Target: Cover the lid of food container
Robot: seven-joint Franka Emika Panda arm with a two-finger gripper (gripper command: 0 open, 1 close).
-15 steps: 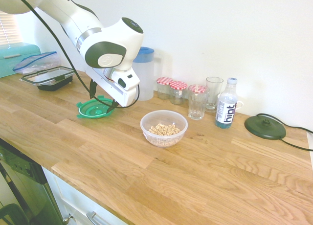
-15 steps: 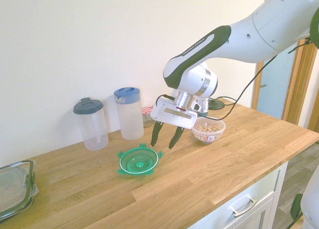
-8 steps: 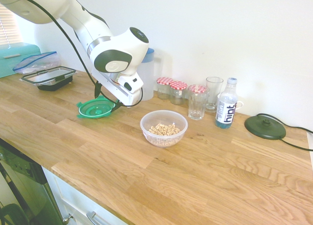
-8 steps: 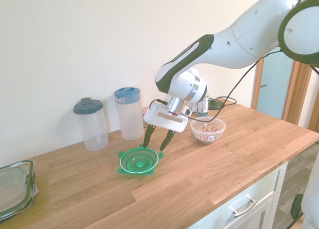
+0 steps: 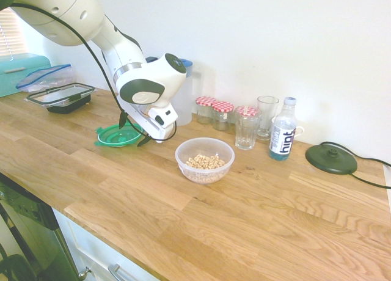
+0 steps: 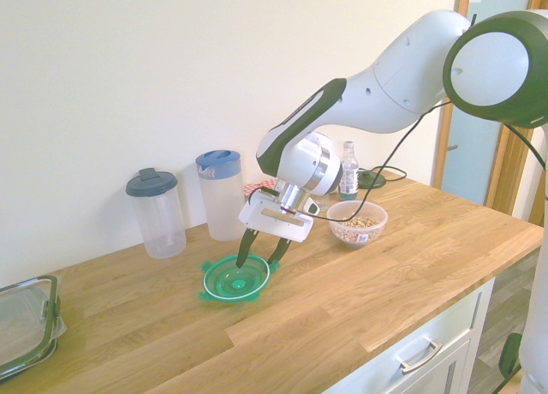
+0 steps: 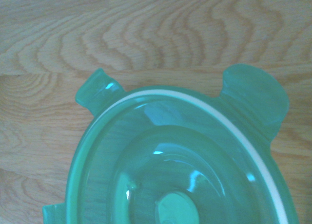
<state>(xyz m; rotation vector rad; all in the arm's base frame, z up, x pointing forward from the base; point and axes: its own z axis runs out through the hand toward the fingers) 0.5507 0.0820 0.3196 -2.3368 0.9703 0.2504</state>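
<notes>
**Operator A:** One lid (image 6: 235, 278), green and translucent, is lying flat on the wooden counter (image 5: 256, 214), rim and white ring facing up, as the wrist view is showing. It is sitting left of the food container (image 5: 204, 159) in the first exterior view, near it but clearly apart.

**Operator B:** Why is the gripper (image 6: 258, 253) angling down over it?

**Operator A:** It is presenting spread, empty fingers to the lid's far rim, one finger reaching inside the rim and one outside, as far as the second exterior view is showing. My judgement: a rim pinch is being set up, since a flat lid is offering no other edge.

**Operator B:** And the container?

**Operator A:** It is standing uncovered with cereal-like pieces inside, near the counter's middle. Behind it, the jars (image 5: 215, 112), glasses (image 5: 256, 124) and water bottle (image 5: 283, 136) are lining the wall, and the blue-lidded pitcher (image 6: 221, 194) is standing just beyond the lid.
</notes>
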